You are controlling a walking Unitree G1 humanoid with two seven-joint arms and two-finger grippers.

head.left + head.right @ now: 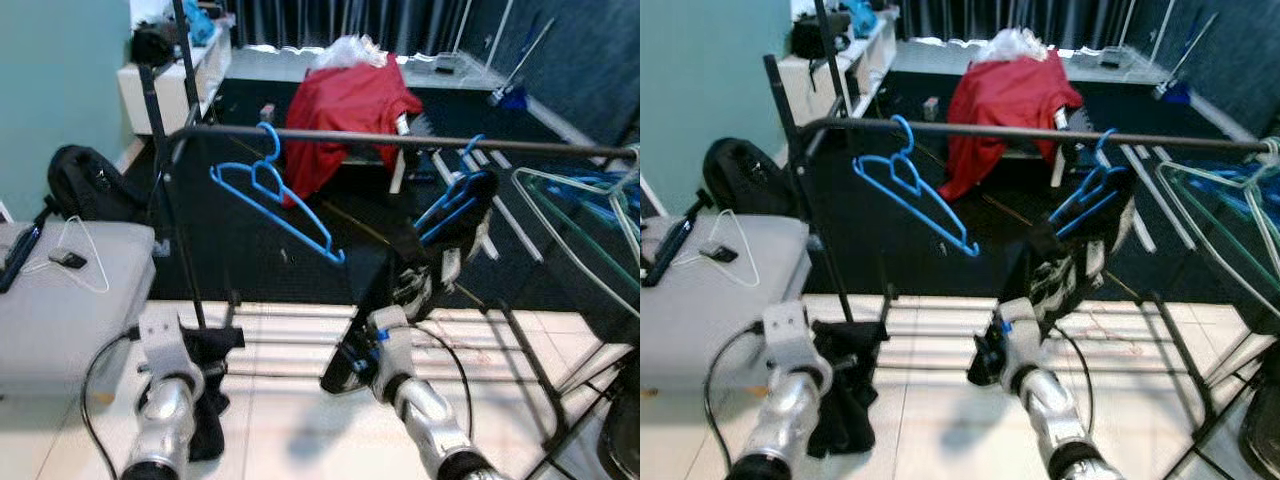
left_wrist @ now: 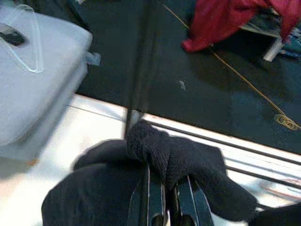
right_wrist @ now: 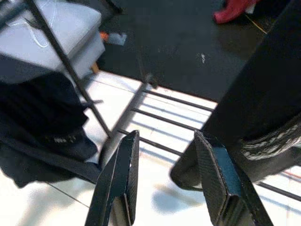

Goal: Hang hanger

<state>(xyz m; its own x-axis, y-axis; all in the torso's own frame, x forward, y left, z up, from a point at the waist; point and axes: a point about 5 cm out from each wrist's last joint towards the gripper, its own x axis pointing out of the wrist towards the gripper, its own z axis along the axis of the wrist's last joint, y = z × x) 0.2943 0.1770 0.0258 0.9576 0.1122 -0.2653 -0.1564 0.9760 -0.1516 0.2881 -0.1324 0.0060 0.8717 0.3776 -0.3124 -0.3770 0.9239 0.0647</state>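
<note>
The blue hanger (image 1: 272, 196) sits hooked on the rail (image 1: 400, 138), tilted, an empty one; right of it a second blue hanger (image 1: 455, 198) carries a dark garment (image 1: 425, 270). Low and near, the right gripper (image 3: 164, 174) has its fingers spread and empty, just beside that garment. The left gripper (image 2: 164, 202) has its fingers closed on a black cloth (image 2: 155, 174). Risk as I read it: a snagged sleeve could drag the tilted hanger off.

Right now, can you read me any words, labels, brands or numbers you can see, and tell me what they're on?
None can be read.
The black garment beside the right gripper bears a small pale mark, too blurred to read.
The red cloth and blue hangers show no print.
</note>
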